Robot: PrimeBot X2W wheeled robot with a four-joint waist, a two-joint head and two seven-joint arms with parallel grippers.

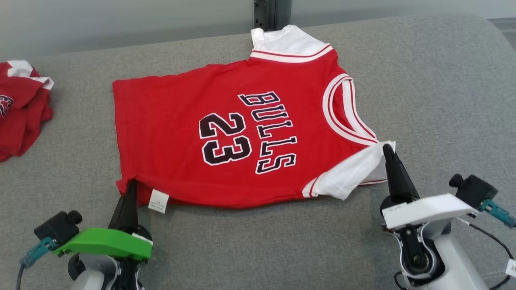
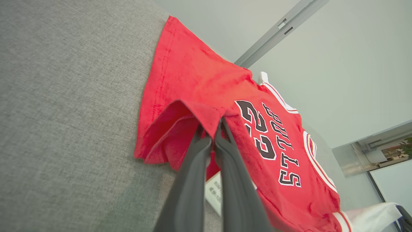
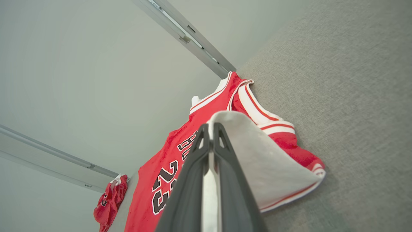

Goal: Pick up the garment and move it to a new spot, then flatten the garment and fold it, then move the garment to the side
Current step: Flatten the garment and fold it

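Observation:
The garment (image 1: pixel 225 133) is a red shirt with white sleeves and "BULLS 23" in black, spread flat on the grey padded surface (image 1: pixel 423 88). My left gripper (image 1: pixel 131 185) is shut on the garment's near hem corner, beside a white care label (image 1: pixel 158 201). In the left wrist view the fingers (image 2: pixel 196 151) pinch the red hem of the garment (image 2: pixel 199 74). My right gripper (image 1: pixel 388 150) is shut on the tip of the near white sleeve (image 1: pixel 350 173). The right wrist view shows the white sleeve (image 3: pixel 257 151) draped over the shut fingers (image 3: pixel 222 151).
A second red garment (image 1: pixel 20 108) lies crumpled at the far left of the surface; it is also in the right wrist view (image 3: pixel 109 203). A dark vertical post (image 1: pixel 265 14) stands behind the far edge. Bare grey surface extends to the right and front.

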